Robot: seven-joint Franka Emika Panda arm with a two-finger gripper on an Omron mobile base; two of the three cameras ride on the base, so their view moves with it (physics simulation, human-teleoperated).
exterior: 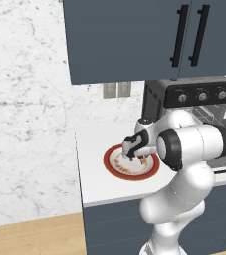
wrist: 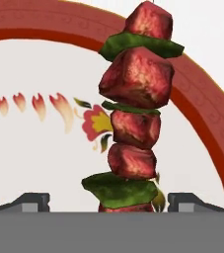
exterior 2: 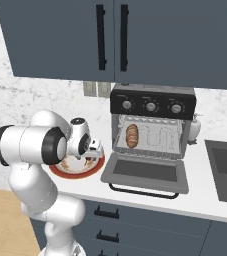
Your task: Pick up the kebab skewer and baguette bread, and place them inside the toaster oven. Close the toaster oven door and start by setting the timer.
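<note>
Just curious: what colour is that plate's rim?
Red, around a white middle with painted flowers; the plate shows best in the hand view.

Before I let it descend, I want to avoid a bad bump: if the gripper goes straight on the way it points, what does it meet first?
Most likely the kebab skewer, lying on the red-rimmed plate between the open fingers of the gripper. Below it is only the plate's white face; depth is hard to judge.

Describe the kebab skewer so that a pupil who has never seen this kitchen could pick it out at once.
Find the white counter left of the open toaster oven; a red-rimmed plate sits on it. The kebab skewer lies on that plate, a stick of dark red chunks and green slices, unlike the golden baguette bread in the oven.
</note>
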